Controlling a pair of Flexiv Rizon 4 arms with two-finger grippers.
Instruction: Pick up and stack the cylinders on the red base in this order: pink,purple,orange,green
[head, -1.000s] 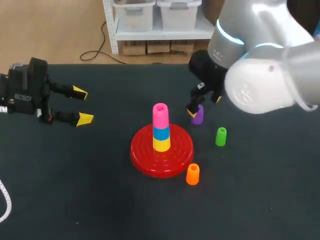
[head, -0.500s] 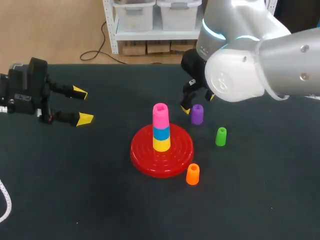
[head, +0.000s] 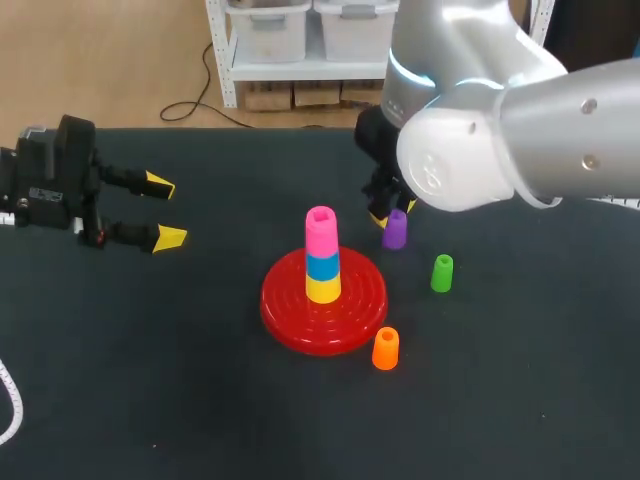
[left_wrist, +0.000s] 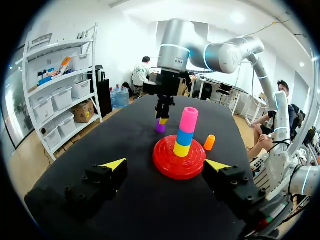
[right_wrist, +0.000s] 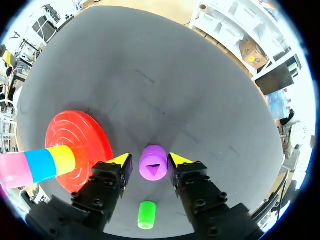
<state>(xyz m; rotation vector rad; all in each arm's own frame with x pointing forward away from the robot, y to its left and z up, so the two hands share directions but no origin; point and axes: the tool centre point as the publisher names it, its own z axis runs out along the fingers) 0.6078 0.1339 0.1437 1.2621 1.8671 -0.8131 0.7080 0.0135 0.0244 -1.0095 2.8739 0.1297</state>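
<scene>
Swinging leftward since a second ago, the right jaws now sit astride the purple cylinder (right_wrist: 153, 162), released, not gripping it; it stands on the desk (head: 200, 400) just beside the red base (head: 285, 310). The pink cylinder (head: 320, 232) sits topmost on that base. The left jaws hang released, well apart from these.

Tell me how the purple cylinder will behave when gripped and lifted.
The purple cylinder looks like rigid plastic, so it should hold its shape in the right gripper. Small, with a hollow top, it is probably light. Standing upright and narrow, it may tip if one finger touches first.
</scene>
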